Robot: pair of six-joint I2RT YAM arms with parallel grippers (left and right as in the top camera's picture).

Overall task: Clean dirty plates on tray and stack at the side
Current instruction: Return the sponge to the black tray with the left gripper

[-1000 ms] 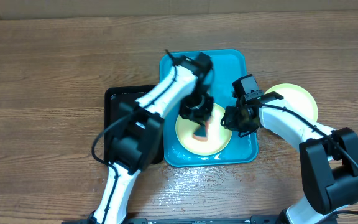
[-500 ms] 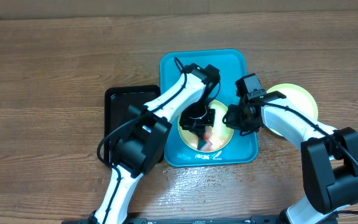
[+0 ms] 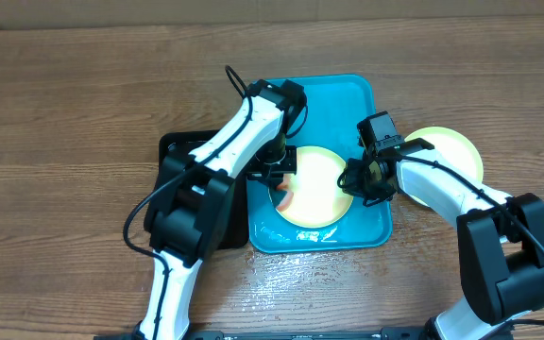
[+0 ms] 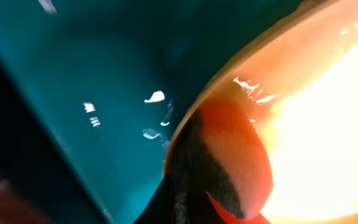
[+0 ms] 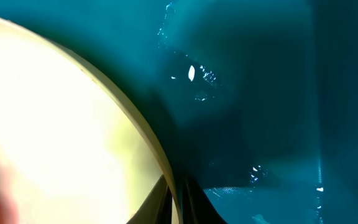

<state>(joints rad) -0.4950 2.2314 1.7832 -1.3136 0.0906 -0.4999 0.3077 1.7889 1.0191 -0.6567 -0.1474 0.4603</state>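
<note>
Plate, yellow-green with a whitish centre, lies in the near half of the tray, close to the near rim. My left jaws pinch an orange-and-black sponge at the plate's left rim. My right jaws are closed narrowly on its right rim. My arms flank the plate, so both sides are crowded. A black tray sits just beside the tray's left edge, partly under my left arm. A second plate rests on the tabletop right of the tray, partly under my right arm. The tray's far half shows bare blue floor, and wood runs wide to the left.
</note>
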